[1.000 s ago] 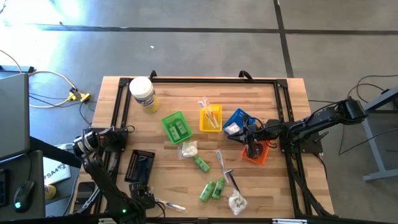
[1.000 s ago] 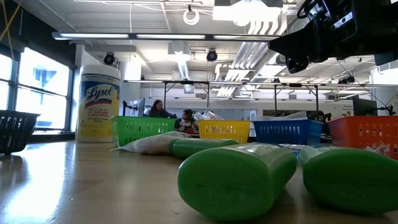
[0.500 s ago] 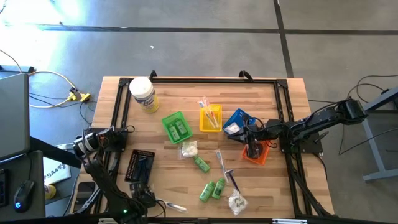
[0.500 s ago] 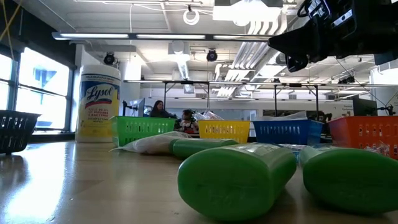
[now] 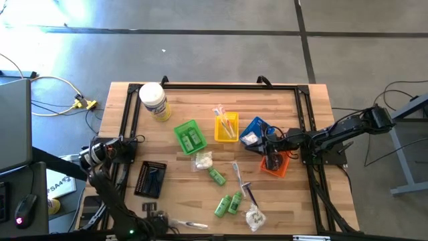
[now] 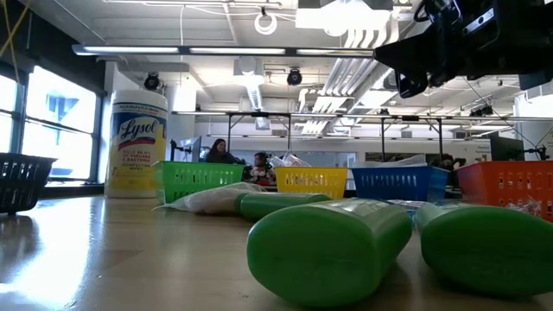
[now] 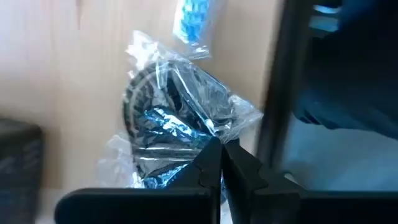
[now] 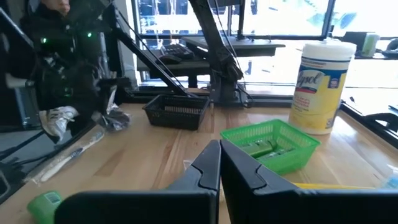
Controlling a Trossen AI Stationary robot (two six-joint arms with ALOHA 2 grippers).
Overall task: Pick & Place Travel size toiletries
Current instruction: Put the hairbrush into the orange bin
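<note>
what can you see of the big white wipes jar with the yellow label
The large white plastic wipes jar with a yellow label is a tall cylinder with a white lid, the label printed with a blue logo. From above it looks tilted, but the low view shows it standing upright on the wooden table, near the far left corner. Nothing touches it; the green mesh tray sits apart.

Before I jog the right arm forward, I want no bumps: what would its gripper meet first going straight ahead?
Probably the green tray: it lies just beyond the shut right gripper, slightly to one side. Depth is unclear, so the gripper may pass above its rim; the black tray sits farther on.
</note>
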